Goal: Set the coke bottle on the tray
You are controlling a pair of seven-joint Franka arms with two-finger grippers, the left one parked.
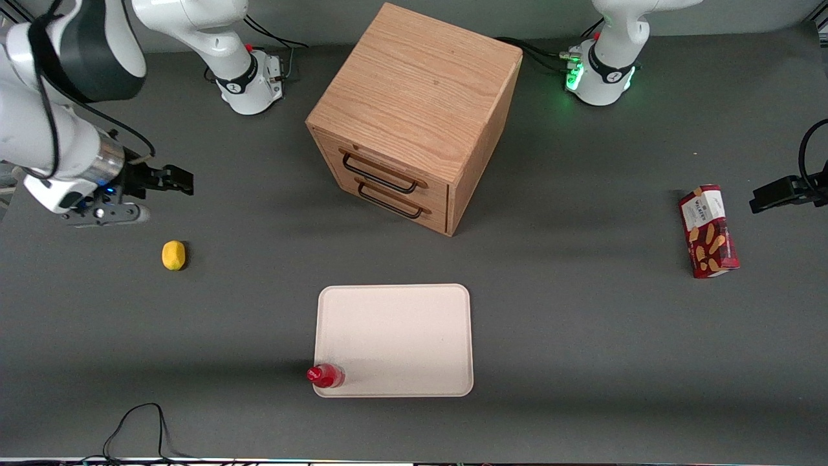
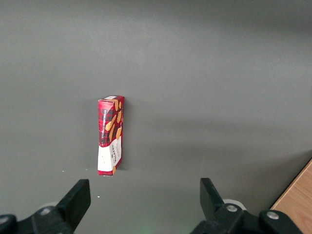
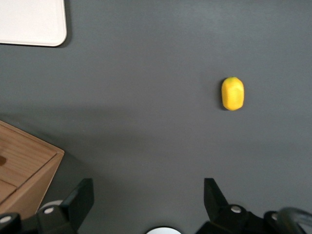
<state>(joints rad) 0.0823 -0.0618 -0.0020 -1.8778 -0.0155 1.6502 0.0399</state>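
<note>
The coke bottle (image 1: pixel 325 375), small and red with a red cap, stands on the near corner of the tray (image 1: pixel 394 340), on the side toward the working arm's end. The cream-white tray lies flat in front of the wooden drawer cabinet, nearer the front camera; one rounded corner of the tray (image 3: pixel 34 24) shows in the right wrist view. My gripper (image 1: pixel 178 180) hangs high over the table toward the working arm's end, well away from tray and bottle. It is open with nothing between its fingers (image 3: pixel 80 197).
A yellow lemon (image 1: pixel 173 255) (image 3: pixel 232 93) lies on the grey table below my gripper, nearer the camera. A wooden two-drawer cabinet (image 1: pixel 414 116) (image 3: pixel 22 163) stands mid-table. A red snack box (image 1: pixel 708 231) (image 2: pixel 111 135) lies toward the parked arm's end.
</note>
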